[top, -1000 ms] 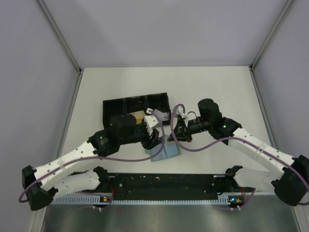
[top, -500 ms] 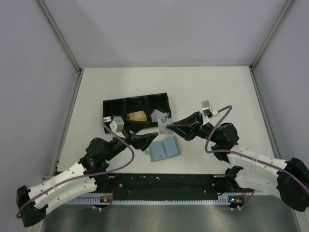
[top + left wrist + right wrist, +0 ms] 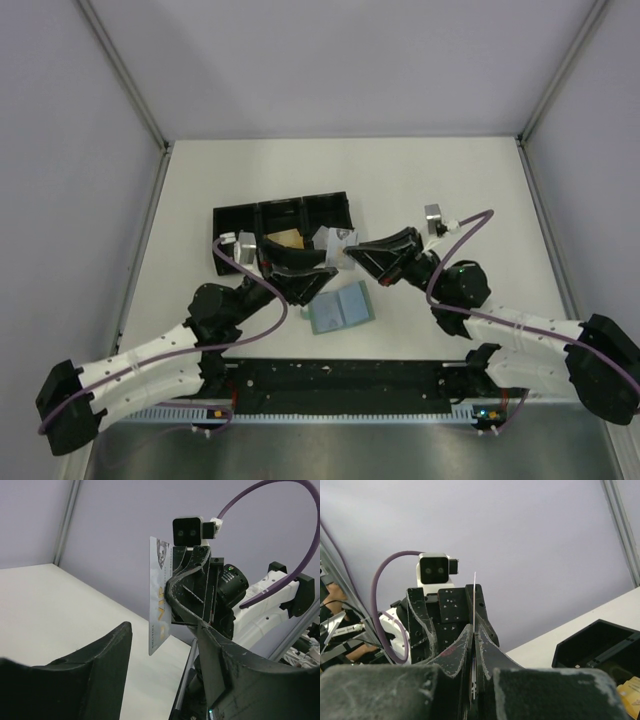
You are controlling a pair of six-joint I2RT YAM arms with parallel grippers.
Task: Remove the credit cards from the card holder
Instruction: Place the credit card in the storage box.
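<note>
Silvery card [image 3: 157,570] partly hidden behind right jaws; print too small. Tan card [image 3: 630,690] cut by frame edge.

White worktop [image 3: 450,180] w/ 2 items.
Black tray [image 3: 232,211] mid-left; pale blue holder [image 3: 340,308] lies open & flat nr its front-right corner.
</note>
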